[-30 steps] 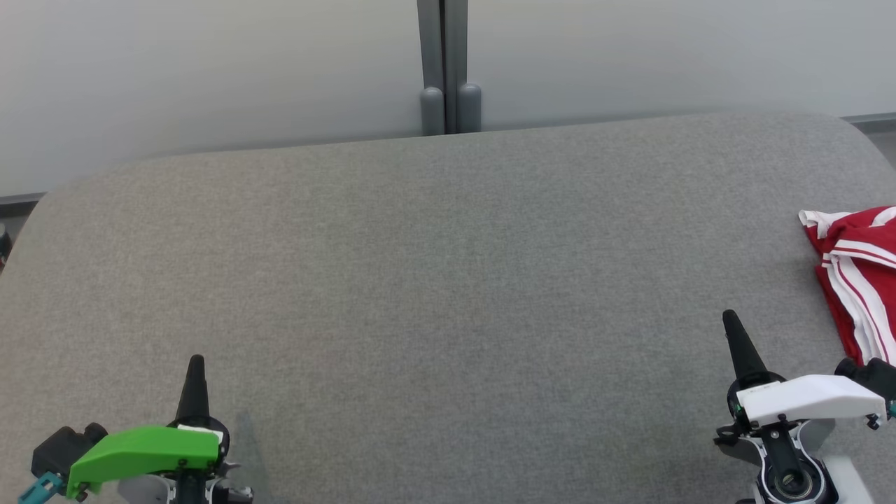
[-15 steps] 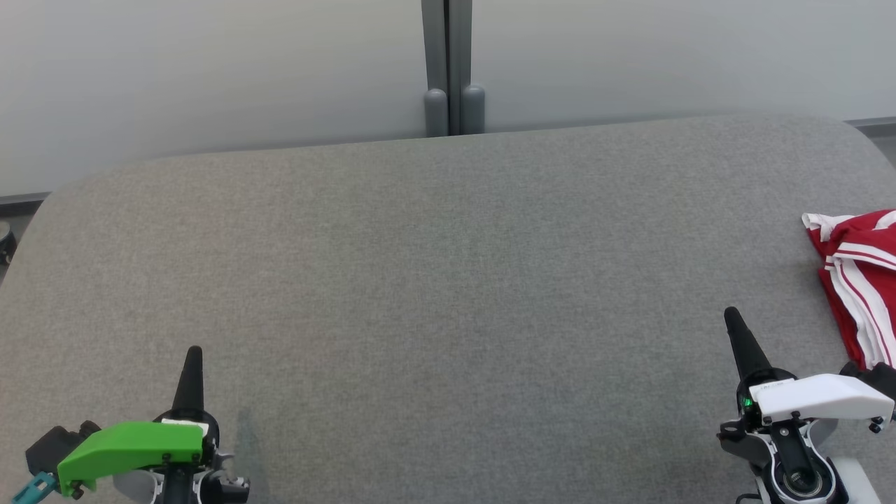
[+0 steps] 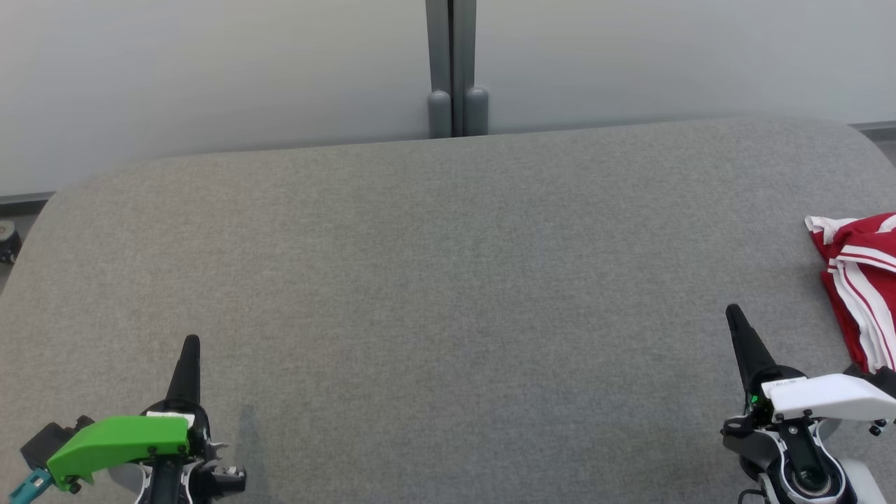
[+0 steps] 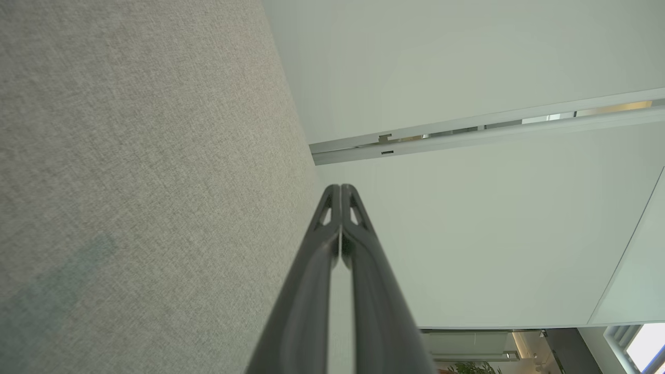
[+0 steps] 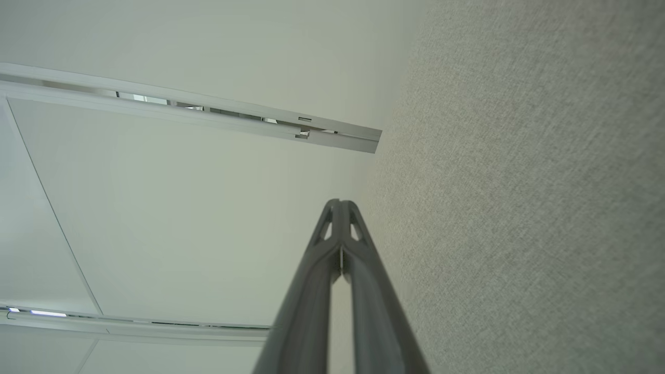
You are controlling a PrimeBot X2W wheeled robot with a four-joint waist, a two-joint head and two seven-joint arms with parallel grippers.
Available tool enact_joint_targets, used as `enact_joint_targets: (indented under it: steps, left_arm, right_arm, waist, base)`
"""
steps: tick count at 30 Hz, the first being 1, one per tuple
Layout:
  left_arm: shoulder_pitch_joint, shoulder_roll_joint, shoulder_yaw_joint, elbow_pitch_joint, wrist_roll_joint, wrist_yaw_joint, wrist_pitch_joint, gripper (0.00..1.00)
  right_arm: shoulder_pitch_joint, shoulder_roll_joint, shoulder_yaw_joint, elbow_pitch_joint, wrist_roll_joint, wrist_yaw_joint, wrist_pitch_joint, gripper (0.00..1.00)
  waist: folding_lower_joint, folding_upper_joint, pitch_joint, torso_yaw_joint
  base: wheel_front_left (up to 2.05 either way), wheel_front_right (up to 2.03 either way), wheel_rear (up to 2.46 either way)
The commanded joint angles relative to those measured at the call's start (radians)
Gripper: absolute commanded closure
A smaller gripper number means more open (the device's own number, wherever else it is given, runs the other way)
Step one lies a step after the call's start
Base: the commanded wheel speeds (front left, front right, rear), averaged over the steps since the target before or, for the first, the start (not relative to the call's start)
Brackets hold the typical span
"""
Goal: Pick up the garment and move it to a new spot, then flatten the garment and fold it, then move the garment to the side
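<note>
Both jaws were pinched together, empty, parked low — garment (image 3: 862, 280) lay at worktop (image 3: 448, 266) right edge, likely set aside.

grey fabric table (image 3: 448, 266) | pale wall panels (image 3: 210, 70) (grey post (image 3: 451, 63) between)

We hold our left claw (image 3: 190, 348) at 7 o'clock and our right claw (image 3: 735, 315) at 4 o'clock, both pinched closed.

Left pincer (image 3: 190, 341) has a green cover (image 3: 119, 444), right pincer (image 3: 732, 309) a white cover (image 3: 829, 395); both taper black.
</note>
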Motion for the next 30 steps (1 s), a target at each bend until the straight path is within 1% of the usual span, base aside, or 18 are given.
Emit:
enact_joint_targets:
  steps: [1, 25, 30]
  left_arm:
    - [-0.02, 0.008, 0.005, -0.007, -0.02, -0.007, 0.007, 1.0]
    - [-0.03, 0.009, 0.023, -0.022, -0.183, -0.019, 0.051, 1.0]
    - [-0.031, 0.009, 0.023, -0.022, -0.184, -0.017, 0.053, 1.0]
  right_arm:
    - [0.007, -0.006, -0.003, -0.012, 0.021, 0.0, 0.008, 1.0]
    - [0.019, -0.007, -0.012, -0.032, 0.189, 0.0, 0.052, 1.0]
    - [0.019, -0.007, -0.012, -0.032, 0.192, 0.0, 0.053, 1.0]
  waist:
    - [0.0, -0.0001, 0.0, 0.001]
    - [0.0, -0.0001, -0.007, 0.012]
    - [0.0, -0.0001, -0.007, 0.012]
  base:
    - [0.0, 0.0, 0.0]
    - [0.0, 0.0, 0.0]
    - [0.0, 0.0, 0.0]
